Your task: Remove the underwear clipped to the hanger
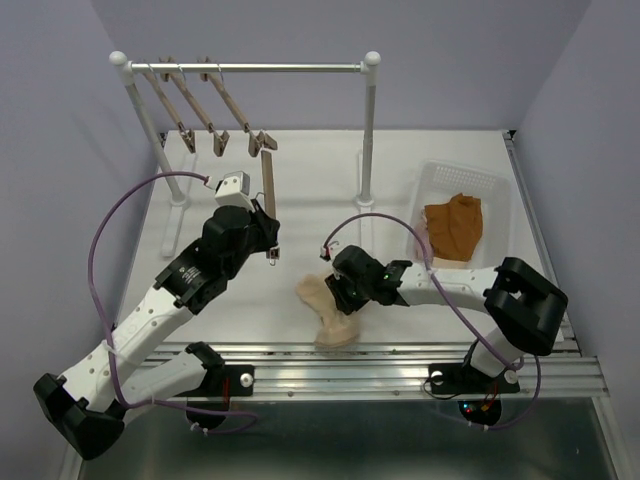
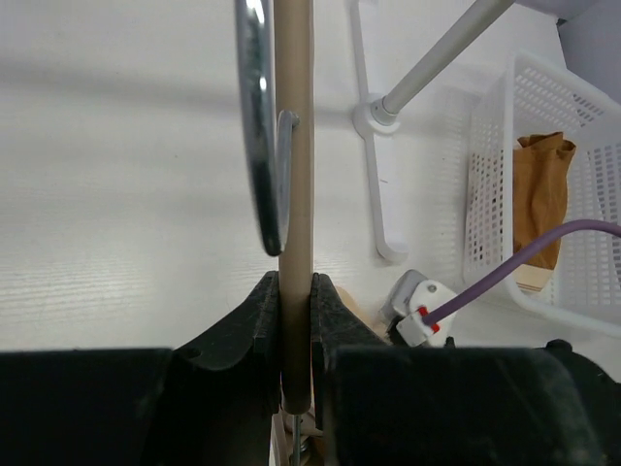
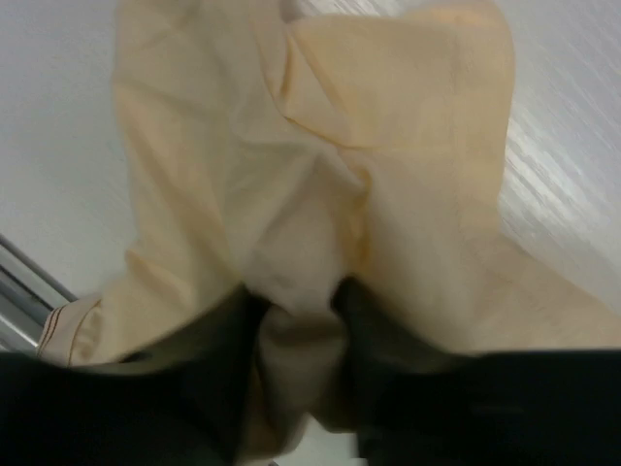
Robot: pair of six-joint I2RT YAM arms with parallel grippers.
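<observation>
Hanger (image 2: 295, 194) clamped between left fingers (image 2: 257, 320) | right fingers (image 3: 228, 388) straddled a fold of beige underwear (image 1: 325, 305) by counter (image 1: 300, 190) near edge, grip unclear | rust-brown underwear (image 1: 455, 228) lay in basket (image 1: 460, 178), right edge

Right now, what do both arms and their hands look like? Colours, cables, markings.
The left arm and right arm match: white links, bulky black joint housings. The left hand and right hand are black, two blunt fingers each. A purple cable loops along each arm to a white camera block at the wrist. A green light shows near the right wrist.
</observation>
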